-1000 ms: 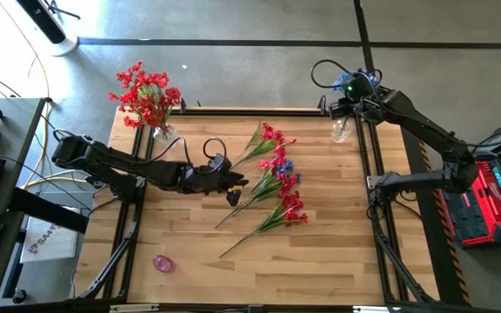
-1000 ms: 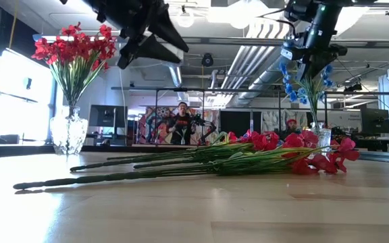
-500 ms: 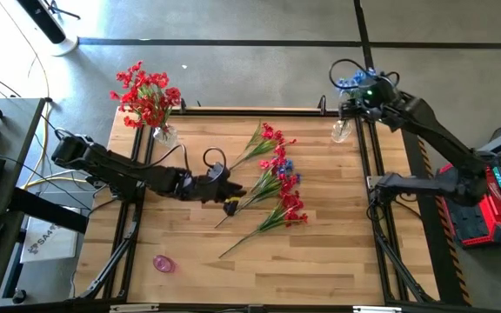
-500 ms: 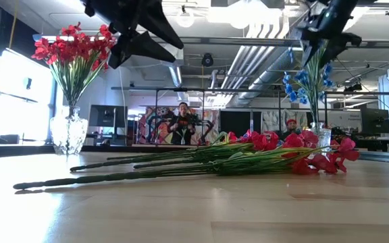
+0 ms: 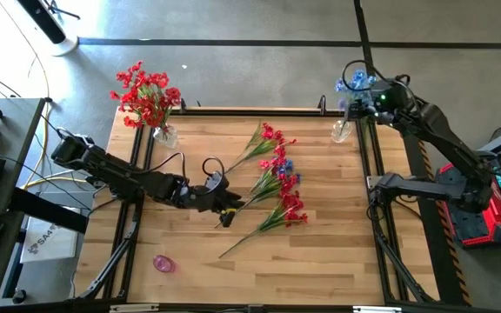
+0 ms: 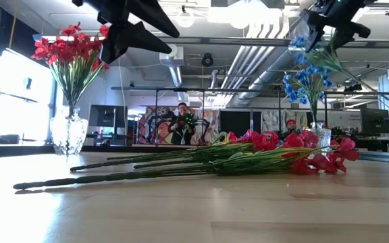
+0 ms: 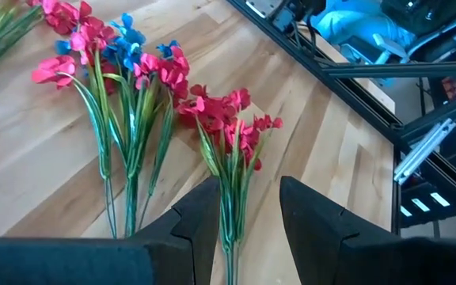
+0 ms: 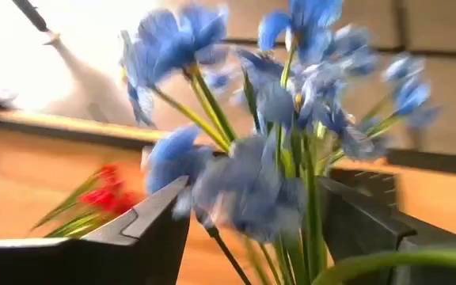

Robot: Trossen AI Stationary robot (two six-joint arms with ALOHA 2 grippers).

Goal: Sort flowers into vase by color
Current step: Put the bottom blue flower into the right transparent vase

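- The left tool point(image 5: 224, 211) has slid back from the middle of the bench toward the stem ends of the loose flowers point(image 5: 277, 184) and come lower. Its fingers point(image 7: 200, 218) stand apart with a green stem between them in the left wrist view, gripping nothing yet; I judge it is lining up for the next pick.
- The right tool point(image 5: 365, 91) has risen near the far right corner of the bench and now sits over the clear vase point(image 5: 342, 130) there, among the blue blooms point(image 6: 308, 74). Its fingers point(image 8: 153, 226) are spread wide. A blurred blue spray lies between them, but whether that one is held or still in the vase I cannot tell. Most likely a blue stem is being lifted out.
- The loose flowers lie flat in a fan at mid-bench, right of centre, mostly red with a few blue among them. Their long axes run diagonally: blooms toward the far right, bare stem ends toward the near left, nearest the left tool.
- The red bunch point(image 5: 146, 96) stands upright in the vase point(image 6: 69, 131) at the far left corner, blooms up.
- A small pink object point(image 5: 163, 263) lies near the bench's near left edge, apart from everything.
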